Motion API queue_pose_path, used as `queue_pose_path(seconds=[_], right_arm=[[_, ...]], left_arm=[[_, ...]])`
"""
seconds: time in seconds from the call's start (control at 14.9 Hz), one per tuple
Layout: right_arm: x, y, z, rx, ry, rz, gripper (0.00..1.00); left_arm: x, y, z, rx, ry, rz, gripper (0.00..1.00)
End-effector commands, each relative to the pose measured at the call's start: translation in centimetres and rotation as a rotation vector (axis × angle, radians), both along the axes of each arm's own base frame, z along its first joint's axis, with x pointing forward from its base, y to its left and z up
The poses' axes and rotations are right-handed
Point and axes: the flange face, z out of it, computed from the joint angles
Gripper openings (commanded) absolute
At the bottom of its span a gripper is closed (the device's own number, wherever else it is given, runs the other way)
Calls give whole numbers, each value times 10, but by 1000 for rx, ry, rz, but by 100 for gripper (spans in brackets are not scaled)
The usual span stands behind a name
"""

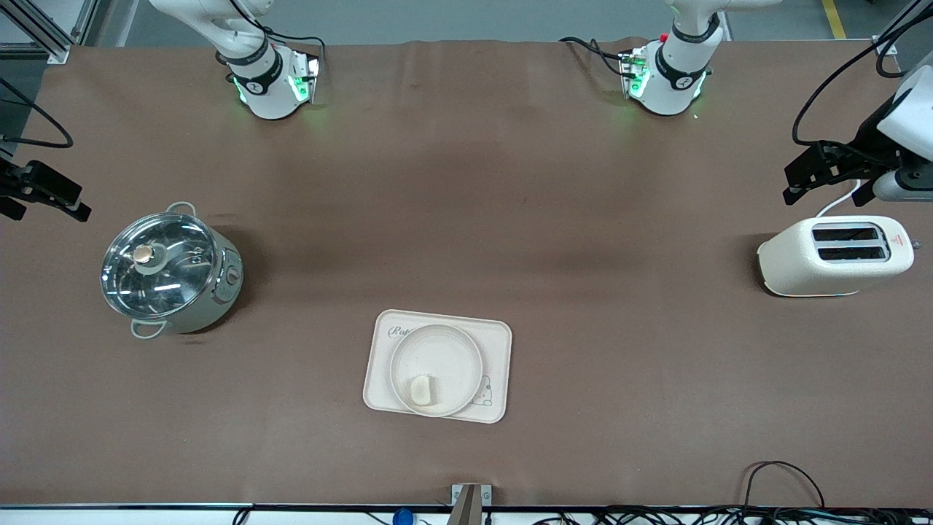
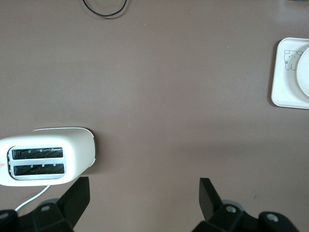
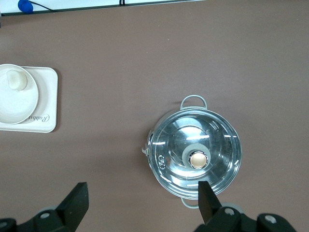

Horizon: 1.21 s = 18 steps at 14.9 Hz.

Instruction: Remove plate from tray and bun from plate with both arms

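Nothing lifted yet: the bun [image 1: 421, 390] sits on the plate [image 1: 436, 369], plate on the tray [image 1: 438, 366], near the front camera at mid-table. Left gripper [image 2: 145, 193] hangs spread wide over the toaster [image 1: 835, 254], right gripper [image 3: 142, 195] spread over the pot [image 1: 170, 274]. Bring both in level; take the plate's rim first. Only the right wrist view shows the bun up close.

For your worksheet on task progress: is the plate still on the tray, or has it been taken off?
Still on. The plate sits inside the tray rim, with the bun on it; neither gripper is near.
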Motion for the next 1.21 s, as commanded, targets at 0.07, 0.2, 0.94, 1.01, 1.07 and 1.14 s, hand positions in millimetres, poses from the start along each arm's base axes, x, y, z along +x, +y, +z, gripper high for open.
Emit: queue_pose_path(seconds=[0.07, 0.2, 0.94, 1.01, 1.07, 1.14], right_arm=[[-5, 3, 1, -6, -6, 16, 100], [-5, 4, 0, -4, -6, 14, 100], [47, 96, -97, 71, 95, 56, 100], [55, 100, -110, 93, 90, 51, 100], [63, 103, -125, 104, 88, 30, 100], [71, 115, -141, 113, 83, 7, 100]], left_arm=[[2, 1, 5, 22, 8, 10, 100], [1, -1, 5, 22, 8, 9, 100], [25, -149, -88, -16, 105, 12, 100], [24, -165, -95, -24, 107, 35, 100], [20, -178, -97, -26, 105, 41, 100], [17, -186, -97, -26, 106, 53, 100]])
